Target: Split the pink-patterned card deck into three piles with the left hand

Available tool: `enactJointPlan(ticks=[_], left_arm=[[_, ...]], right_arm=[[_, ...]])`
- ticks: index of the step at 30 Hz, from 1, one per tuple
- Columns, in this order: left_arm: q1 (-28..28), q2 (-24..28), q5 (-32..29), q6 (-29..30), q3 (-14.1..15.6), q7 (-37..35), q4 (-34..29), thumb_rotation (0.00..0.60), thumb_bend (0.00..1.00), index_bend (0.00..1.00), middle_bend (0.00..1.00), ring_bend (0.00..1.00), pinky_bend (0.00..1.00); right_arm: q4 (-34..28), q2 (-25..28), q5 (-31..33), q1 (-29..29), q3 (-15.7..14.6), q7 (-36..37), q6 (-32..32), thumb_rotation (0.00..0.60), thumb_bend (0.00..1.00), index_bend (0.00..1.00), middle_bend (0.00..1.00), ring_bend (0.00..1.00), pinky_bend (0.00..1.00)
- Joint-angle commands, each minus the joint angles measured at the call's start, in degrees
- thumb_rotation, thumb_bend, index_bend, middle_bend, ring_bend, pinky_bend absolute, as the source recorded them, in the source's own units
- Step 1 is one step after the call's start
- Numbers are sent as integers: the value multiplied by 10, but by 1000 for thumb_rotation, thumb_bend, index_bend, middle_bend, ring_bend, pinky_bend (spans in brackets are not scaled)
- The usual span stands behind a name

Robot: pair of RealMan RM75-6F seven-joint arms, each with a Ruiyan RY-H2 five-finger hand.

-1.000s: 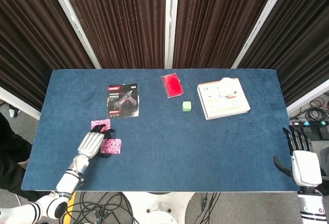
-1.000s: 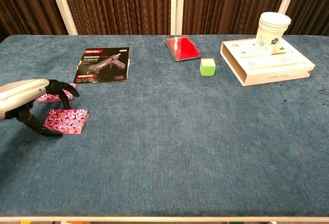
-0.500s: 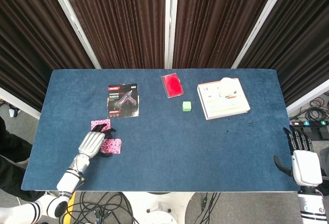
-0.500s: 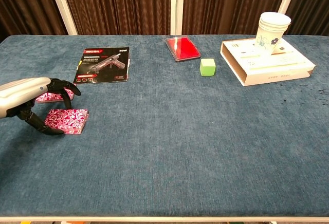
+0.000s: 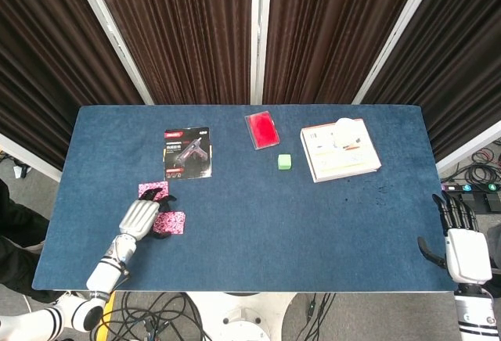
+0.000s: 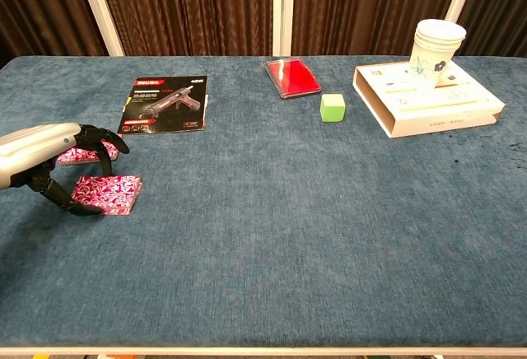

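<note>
— Pink and white, that swirly print on the cards. Where are they lying?

— Near the left edge of the blue felt table [image 6: 272, 235]. Two flat squarish stacks: the near pile [image 6: 109, 193] close to the front, the far pile [image 6: 82, 155] just behind it, a narrow strip of cloth between them.

— And the left hand [image 6: 51, 161]?

— Silver shell, black fingers [image 6: 105, 142]. It hangs over both stacks from the left. The fingers are curled downward like a claw, slightly spread, with the tips over the far pile and the thumb low by the near pile's left edge. From the head view the left hand [image 5: 142, 217] covers part of the near pile [image 5: 171, 222], and the far pile [image 5: 151, 189] peeks out past the fingertips. Whether it actually pinches any cards, I cannot tell.

— What else is on the cloth?

— A glossy black package [image 6: 165, 104] printed with a glue gun, flat, just beyond the cards. Further along the back, a red flat case [image 6: 293, 76], then a small green cube [image 6: 333, 107]. Over on the right a shallow white box [image 6: 428, 100] with a stack of paper cups [image 6: 436, 50] standing on its rear corner.

— The right hand [image 5: 462, 245]?

— Off the table's front right corner, white-backed, dark fingers straight and a little apart, holding nothing.
</note>
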Motion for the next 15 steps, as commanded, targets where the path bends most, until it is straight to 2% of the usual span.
enactJointPlan(ticks=[1, 15], left_arm=[[0, -1, 0, 0, 0, -2, 2, 600, 135, 244, 412, 80, 101], [1, 1, 8, 8, -2, -11, 0, 600, 145, 259, 450, 109, 101]], right_arm=[[0, 0, 0, 0, 0, 0, 0, 600, 232, 0, 0, 0, 0], [2, -1, 2, 0, 0, 1, -2, 600, 233, 0, 0, 0, 0]])
